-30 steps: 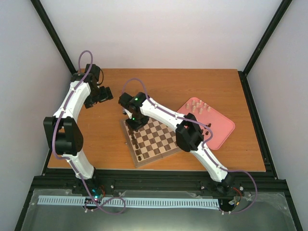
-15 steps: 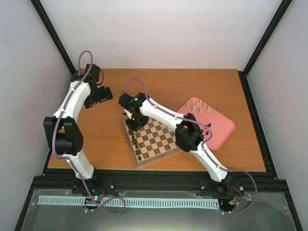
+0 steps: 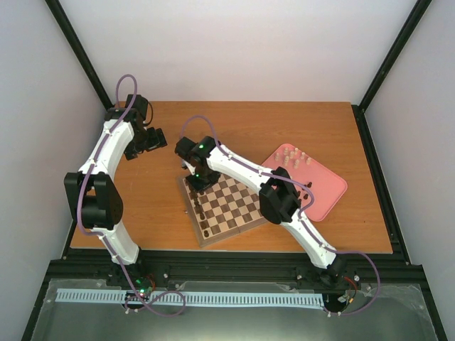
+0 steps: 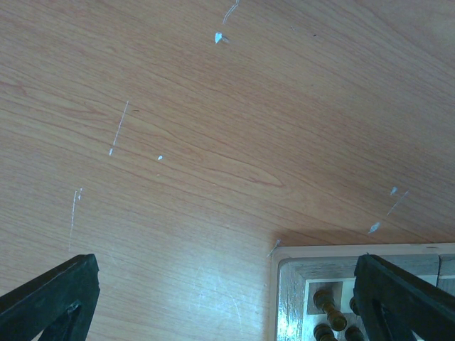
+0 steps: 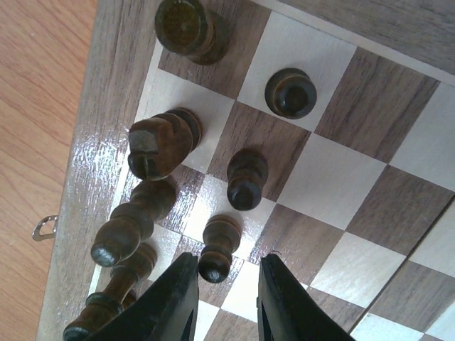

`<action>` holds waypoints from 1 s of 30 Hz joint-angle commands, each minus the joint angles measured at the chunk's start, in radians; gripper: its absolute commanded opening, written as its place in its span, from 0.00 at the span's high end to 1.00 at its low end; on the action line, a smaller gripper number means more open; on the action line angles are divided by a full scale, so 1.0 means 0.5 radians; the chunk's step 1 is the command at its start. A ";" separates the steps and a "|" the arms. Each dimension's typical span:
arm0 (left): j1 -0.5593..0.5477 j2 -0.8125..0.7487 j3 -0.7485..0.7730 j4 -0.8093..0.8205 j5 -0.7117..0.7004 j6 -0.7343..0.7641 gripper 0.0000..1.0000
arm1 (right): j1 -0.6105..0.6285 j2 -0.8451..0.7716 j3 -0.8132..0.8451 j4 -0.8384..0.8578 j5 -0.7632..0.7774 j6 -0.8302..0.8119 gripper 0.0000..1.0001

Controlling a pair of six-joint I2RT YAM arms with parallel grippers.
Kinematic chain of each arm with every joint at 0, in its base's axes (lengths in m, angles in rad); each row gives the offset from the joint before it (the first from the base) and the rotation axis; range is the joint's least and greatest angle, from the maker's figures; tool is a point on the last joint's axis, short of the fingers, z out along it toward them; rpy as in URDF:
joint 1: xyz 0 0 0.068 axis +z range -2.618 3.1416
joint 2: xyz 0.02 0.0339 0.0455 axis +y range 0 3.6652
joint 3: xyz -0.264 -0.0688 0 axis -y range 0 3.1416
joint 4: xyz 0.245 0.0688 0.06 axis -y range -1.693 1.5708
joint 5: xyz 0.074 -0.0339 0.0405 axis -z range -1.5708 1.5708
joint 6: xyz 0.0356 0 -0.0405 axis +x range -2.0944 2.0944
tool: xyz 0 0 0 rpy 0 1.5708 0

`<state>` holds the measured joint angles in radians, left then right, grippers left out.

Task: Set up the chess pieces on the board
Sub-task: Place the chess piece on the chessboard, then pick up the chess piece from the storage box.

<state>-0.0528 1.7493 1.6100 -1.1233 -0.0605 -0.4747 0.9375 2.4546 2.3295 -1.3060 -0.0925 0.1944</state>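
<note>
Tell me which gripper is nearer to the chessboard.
Right. The right gripper hangs over the chessboard at its far-left corner, its fingers either side of a dark pawn standing there. The left gripper is off the board, over the tabletop beyond that same corner.

A wooden table (image 3: 284,121) carries two things. The board (image 3: 234,212) lies near its middle. A pink tray (image 3: 328,186) rests to the right.

Right arm (image 3: 242,168) stretches forward-left, right pincer (image 5: 227,260) slightly parted; left arm (image 3: 106,148) folds upward, left pincer (image 4: 226,263) spread wide.
</note>
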 commanded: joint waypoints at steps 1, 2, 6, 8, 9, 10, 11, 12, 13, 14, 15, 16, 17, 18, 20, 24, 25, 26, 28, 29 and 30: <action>-0.011 0.008 0.035 0.007 -0.011 0.005 0.00 | 0.010 -0.154 0.050 -0.018 0.035 -0.007 0.74; -0.013 0.006 0.035 0.007 -0.011 0.005 0.00 | 0.009 -0.175 0.050 -0.026 0.032 -0.007 0.74; -0.013 0.009 0.035 0.007 -0.015 0.006 0.00 | -0.003 -0.262 0.045 -0.072 0.057 -0.017 0.71; -0.012 0.009 0.043 0.005 -0.016 0.007 0.00 | -0.016 -0.314 0.041 -0.115 0.103 -0.014 0.70; -0.014 0.008 0.048 0.000 -0.021 0.010 0.00 | -0.027 -0.353 0.027 -0.135 0.136 -0.005 0.70; -0.014 0.009 0.054 -0.004 -0.026 0.011 0.00 | -0.042 -0.424 -0.028 -0.136 0.174 0.013 0.69; -0.012 0.008 0.061 -0.008 -0.029 0.011 0.00 | -0.066 -0.488 -0.088 -0.126 0.198 0.034 0.68; -0.011 0.009 0.069 -0.011 -0.032 0.011 0.00 | -0.102 -0.557 -0.163 -0.113 0.212 0.063 0.64; -0.012 0.009 0.077 -0.014 -0.032 0.011 0.00 | -0.162 -0.634 -0.238 -0.097 0.218 0.088 0.61; -0.011 0.009 0.082 -0.016 -0.032 0.011 0.00 | -0.215 -0.705 -0.364 -0.077 0.225 0.112 0.61; -0.011 0.009 0.088 -0.017 -0.032 0.008 0.00 | -0.277 -0.794 -0.465 -0.050 0.243 0.138 0.61; -0.013 0.008 0.092 -0.020 -0.032 0.008 0.00 | -0.341 -0.881 -0.587 -0.019 0.264 0.160 0.61; -0.014 0.006 0.095 -0.021 -0.029 0.008 0.00 | -0.408 -0.975 -0.716 0.032 0.295 0.185 0.57; -0.014 0.005 0.094 -0.021 -0.029 0.008 0.00 | -0.484 -1.066 -0.836 0.073 0.327 0.208 0.52; -0.013 -0.006 0.088 -0.021 -0.025 0.008 0.00 | -0.644 -1.213 -1.040 0.105 0.355 0.245 0.50; -0.014 -0.013 0.073 -0.012 -0.012 0.003 0.00 | -0.964 -1.424 -1.412 0.160 0.393 0.306 0.50; -0.014 -0.011 0.072 -0.009 -0.007 0.004 0.00 | -1.043 -1.467 -1.497 0.189 0.397 0.321 0.50; -0.014 -0.010 0.071 -0.006 -0.004 0.005 0.00 | -1.113 -1.502 -1.593 0.213 0.395 0.335 0.50; -0.013 -0.007 0.077 -0.005 0.006 0.004 0.00 | -1.256 -1.550 -1.757 0.272 0.375 0.354 0.50; -0.012 -0.004 0.082 -0.005 0.009 0.003 0.00 | -1.319 -1.572 -1.859 0.303 0.365 0.358 0.50; -0.012 -0.001 0.088 -0.009 0.009 0.004 0.00 | -1.374 -1.581 -1.923 0.333 0.357 0.365 0.50</action>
<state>-0.0528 1.7493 1.6150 -1.1240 -0.0624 -0.4747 0.3302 1.7046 1.4826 -1.2049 0.0830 0.3386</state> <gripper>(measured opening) 0.998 0.498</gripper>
